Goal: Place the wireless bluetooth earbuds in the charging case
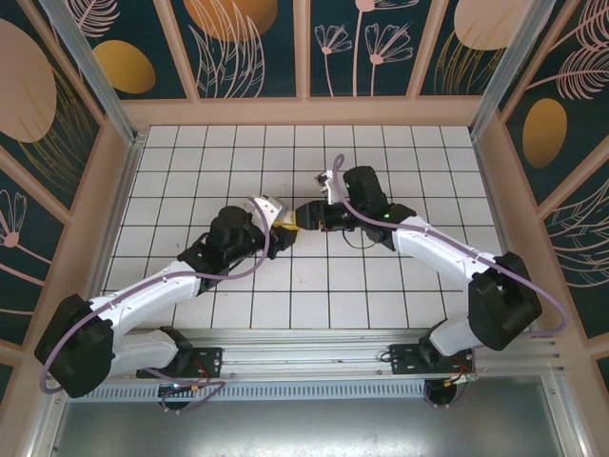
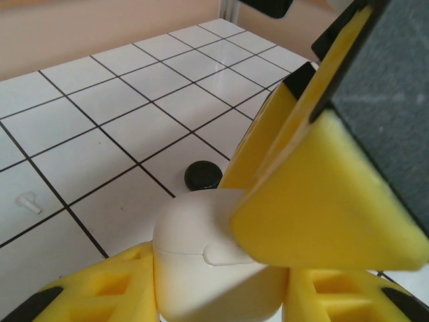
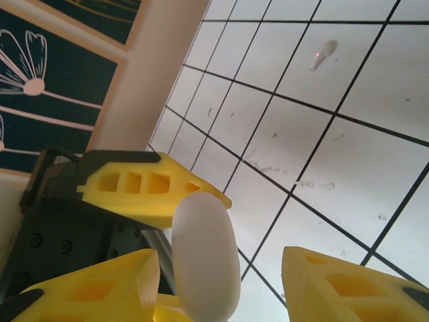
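Two arms reach from their bases at the near edge of the tiled table (image 1: 381, 286) and bend inward, so that their grippers meet around the middle of the floor. The left gripper (image 1: 279, 227) comes in from the near left and the right gripper (image 1: 301, 217) from the right, tip to tip.

The left gripper is clenched on the white charging case (image 2: 208, 261). In the left wrist view its two yellow fingers (image 2: 107, 285) sit on either side of the case body, touching it, and the case is closed with its lid seam showing.

The right gripper's jaws stand apart around the same case. In its own wrist view the case (image 3: 204, 255) rises beside one finger (image 3: 94, 292), while the other finger is clear of it with tile showing between. In the left wrist view a yellow pad (image 2: 322, 208) of the right gripper rests against the top of the lid.

Beyond the case, a small round black thing shows just past it, next to a grout line. A white earbud (image 2: 28, 201) lies on its side on a tile, well apart from the case. The right wrist view also shows a white earbud (image 3: 324, 54) lying far out on the tiles; I cannot tell whether it is the same one.

At the far side, a tan wall (image 1: 304, 112) edges the tiles.
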Robot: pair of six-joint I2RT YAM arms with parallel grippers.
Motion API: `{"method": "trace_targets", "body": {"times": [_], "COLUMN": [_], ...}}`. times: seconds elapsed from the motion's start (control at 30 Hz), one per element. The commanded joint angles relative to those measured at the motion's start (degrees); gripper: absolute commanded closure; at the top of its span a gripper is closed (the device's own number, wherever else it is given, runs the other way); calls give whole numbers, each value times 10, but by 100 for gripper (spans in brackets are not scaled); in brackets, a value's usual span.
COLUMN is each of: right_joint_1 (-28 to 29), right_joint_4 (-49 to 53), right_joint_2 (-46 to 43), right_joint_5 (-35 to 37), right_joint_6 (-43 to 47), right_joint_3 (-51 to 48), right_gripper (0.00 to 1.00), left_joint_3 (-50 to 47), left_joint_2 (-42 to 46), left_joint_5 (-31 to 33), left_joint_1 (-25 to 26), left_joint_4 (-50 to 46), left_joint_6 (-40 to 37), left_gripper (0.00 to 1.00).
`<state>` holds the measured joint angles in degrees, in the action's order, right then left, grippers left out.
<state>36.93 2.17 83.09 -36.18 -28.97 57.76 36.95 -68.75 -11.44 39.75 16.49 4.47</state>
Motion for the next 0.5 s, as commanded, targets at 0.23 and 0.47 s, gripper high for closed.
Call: {"method": "trace_targets", "body": {"times": [0.23, 0.47], "right_joint_1": [3, -12], "right_joint_4": [52, 69], "right_joint_2": [17, 16], "right_joint_5": [-48, -56], "right_joint_6": [56, 91], "right_joint_3": [43, 70], "right_gripper": [70, 87], "left_joint_3": [19, 31], "left_joint_2": [9, 13], "left_joint_5": [-23, -31], "left_joint_1": [0, 0], "left_joint_4": [5, -7], "left_joint_6": [-28, -14], "left_gripper": [67, 52]}}
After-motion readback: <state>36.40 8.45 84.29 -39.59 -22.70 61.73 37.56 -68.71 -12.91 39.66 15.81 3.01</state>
